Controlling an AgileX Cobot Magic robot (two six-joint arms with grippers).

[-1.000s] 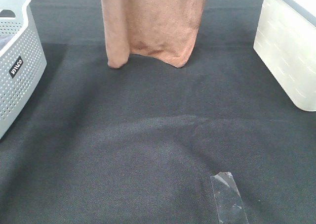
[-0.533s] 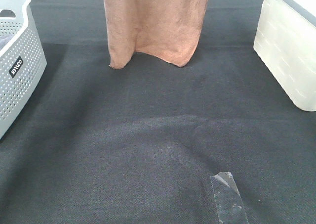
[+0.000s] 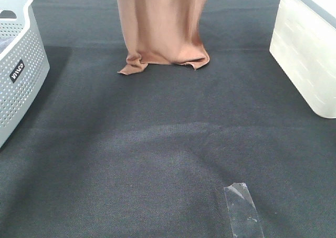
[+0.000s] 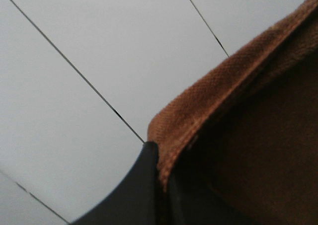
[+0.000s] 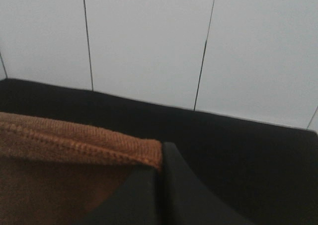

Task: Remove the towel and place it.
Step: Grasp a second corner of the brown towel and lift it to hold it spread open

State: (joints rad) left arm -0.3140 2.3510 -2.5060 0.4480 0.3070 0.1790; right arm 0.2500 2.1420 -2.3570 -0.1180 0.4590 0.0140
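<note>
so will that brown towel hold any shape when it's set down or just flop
Probably floppy: the towel hangs in soft folds, and its bottom edge crumples on the black table cover. Likely not slippery: the stitched hem looks coarse in the wrist views.

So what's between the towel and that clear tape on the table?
Nothing. In the high view, only bare black table cover runs from the towel down to the clear tape.

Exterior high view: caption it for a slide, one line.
Brown towel hangs from above, its lower edge crumpled on the dark table, between a grey basket and a white bin.
</note>
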